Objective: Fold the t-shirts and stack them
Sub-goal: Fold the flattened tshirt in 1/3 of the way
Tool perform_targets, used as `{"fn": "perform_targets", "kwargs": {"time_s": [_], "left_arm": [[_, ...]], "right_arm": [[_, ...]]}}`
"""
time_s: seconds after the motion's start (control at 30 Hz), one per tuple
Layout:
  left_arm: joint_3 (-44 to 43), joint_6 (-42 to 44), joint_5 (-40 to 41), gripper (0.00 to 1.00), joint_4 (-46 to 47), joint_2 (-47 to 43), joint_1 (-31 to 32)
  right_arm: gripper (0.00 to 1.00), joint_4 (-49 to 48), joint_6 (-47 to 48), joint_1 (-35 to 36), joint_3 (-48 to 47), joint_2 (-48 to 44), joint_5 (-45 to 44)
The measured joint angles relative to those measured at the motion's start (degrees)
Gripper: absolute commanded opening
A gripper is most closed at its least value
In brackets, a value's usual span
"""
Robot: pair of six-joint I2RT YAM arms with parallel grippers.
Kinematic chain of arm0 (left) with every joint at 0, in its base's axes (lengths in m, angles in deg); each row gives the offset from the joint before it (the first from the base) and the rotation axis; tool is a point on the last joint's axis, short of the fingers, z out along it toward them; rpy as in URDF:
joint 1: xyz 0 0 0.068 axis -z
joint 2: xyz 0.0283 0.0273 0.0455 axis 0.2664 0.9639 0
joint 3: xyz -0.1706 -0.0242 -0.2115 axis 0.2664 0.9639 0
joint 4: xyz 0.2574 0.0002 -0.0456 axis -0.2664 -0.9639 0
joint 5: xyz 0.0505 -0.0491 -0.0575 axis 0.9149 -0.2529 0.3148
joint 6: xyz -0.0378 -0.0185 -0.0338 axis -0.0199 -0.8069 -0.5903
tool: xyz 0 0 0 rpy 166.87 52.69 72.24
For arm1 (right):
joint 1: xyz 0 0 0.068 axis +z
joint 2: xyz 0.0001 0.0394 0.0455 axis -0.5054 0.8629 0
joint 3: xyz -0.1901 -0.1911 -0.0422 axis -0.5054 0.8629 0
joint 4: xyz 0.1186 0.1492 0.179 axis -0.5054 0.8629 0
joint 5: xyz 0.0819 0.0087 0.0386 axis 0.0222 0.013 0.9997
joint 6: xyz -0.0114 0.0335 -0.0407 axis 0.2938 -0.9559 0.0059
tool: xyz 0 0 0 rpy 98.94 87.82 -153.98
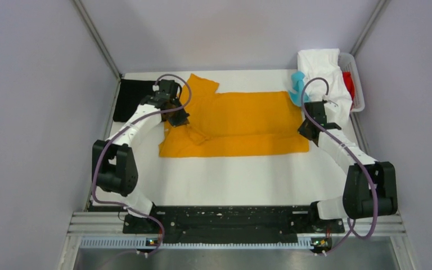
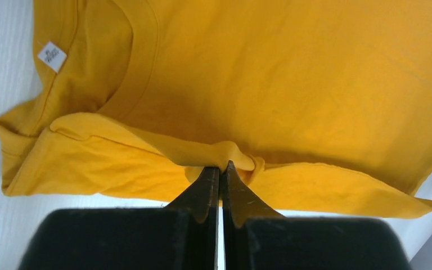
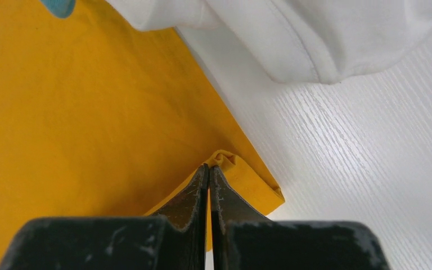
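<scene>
A: Where is the mustard-orange t-shirt point(image 1: 247, 121) seen?
B: It is spread on the table point(image 1: 230, 174) beside the basket point(image 1: 359, 84) — a white t-shirt point(image 1: 323, 67) is draped over that basket.
A: And the 2 grippers?
B: A fold far from the basket is pinched by the left gripper point(image 2: 220, 169); the hem nearest the basket is clamped by the right gripper point(image 3: 209, 167).

Bright, even, diffuse light from above casts only soft, faint shadows (the nearest foreground in both wrist views is blurred).
</scene>
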Motion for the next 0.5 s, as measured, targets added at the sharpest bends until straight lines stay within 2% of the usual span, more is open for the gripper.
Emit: {"fn": "perform_targets", "kwargs": {"time_s": [0.23,0.27,0.3,0.33,0.37,0.4,0.43,0.5], "left_arm": [[-8.35,1.99,0.90,0.00,-1.01,9.07,-1.38],[-9.94,2.21,1.18,0.03,-1.29,10.95,-1.51],[-11.43,2.40,1.60,0.14,-1.68,12.74,-1.64],[-13.14,2.67,2.08,0.30,-2.38,14.67,-1.81],[-14.80,2.78,2.47,0.51,-3.23,16.57,-2.03],[-16.17,3.15,2.84,0.67,-3.87,18.16,-2.23],[-17.70,3.21,3.17,0.78,-4.63,19.76,-2.47],[-20.98,3.17,3.52,0.95,-5.95,22.67,-2.99]], "right_arm": [[0.00,-1.27,0.15,-0.17,-2.93,5.33,0.24],[0.00,-1.55,0.11,-0.28,-3.52,6.12,0.26],[0.00,-1.88,0.07,-0.39,-3.87,6.78,0.26],[0.00,-2.14,-0.04,-0.52,-4.26,7.43,0.22],[0.02,-2.36,-0.33,-0.66,-4.68,8.20,0.22],[0.07,-2.54,-0.52,-0.76,-5.07,8.90,0.22],[0.13,-2.64,-0.87,-0.87,-5.60,9.86,0.13],[0.41,-2.73,-1.51,-1.11,-6.49,11.30,0.11]]}}
